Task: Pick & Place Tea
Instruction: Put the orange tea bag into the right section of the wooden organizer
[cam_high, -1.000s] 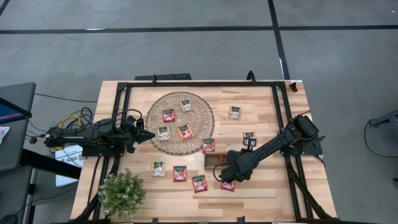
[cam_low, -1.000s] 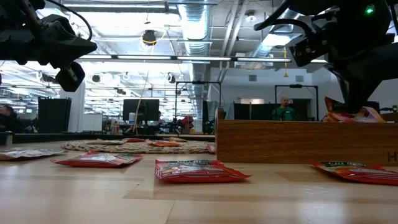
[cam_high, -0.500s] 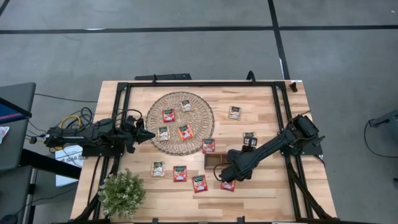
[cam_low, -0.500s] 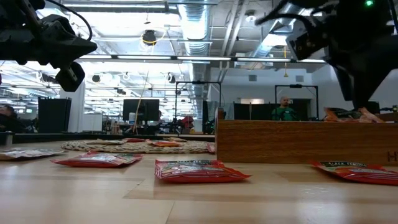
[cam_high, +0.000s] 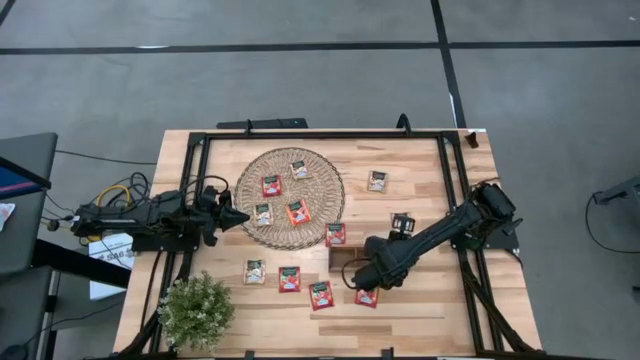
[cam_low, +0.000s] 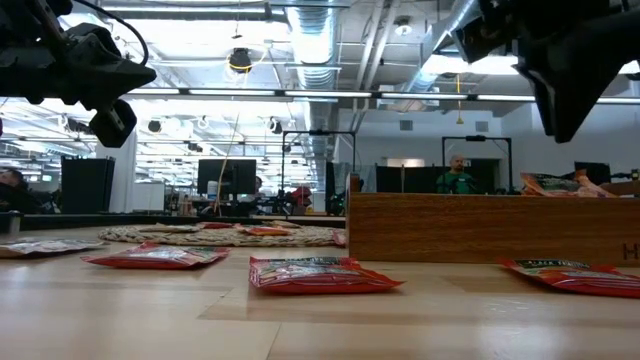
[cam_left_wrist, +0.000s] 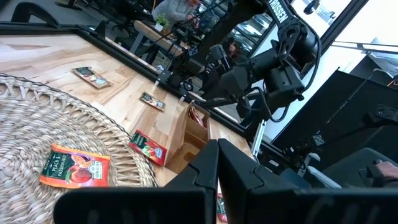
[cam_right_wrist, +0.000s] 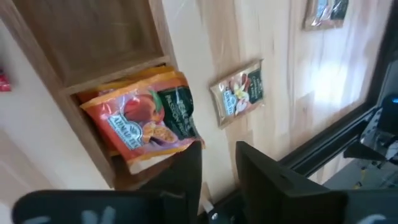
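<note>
While right gripper (cam_right_wrist: 214, 168) hangs above tray (cam_high: 352, 258), fingers parted, nothing held, orange sachet (cam_right_wrist: 142, 118) lies tilted in end compartment. Left gripper (cam_left_wrist: 217, 163) clamped shut, empty, at mat (cam_high: 290, 197) edge. Other sachets scattered: four on mat, rest on table (cam_high: 420, 310) around tray.

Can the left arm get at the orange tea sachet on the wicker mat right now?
Probably yes: the left gripper waits shut at the mat's edge, and nothing stands between it and the orange sachet.
</note>
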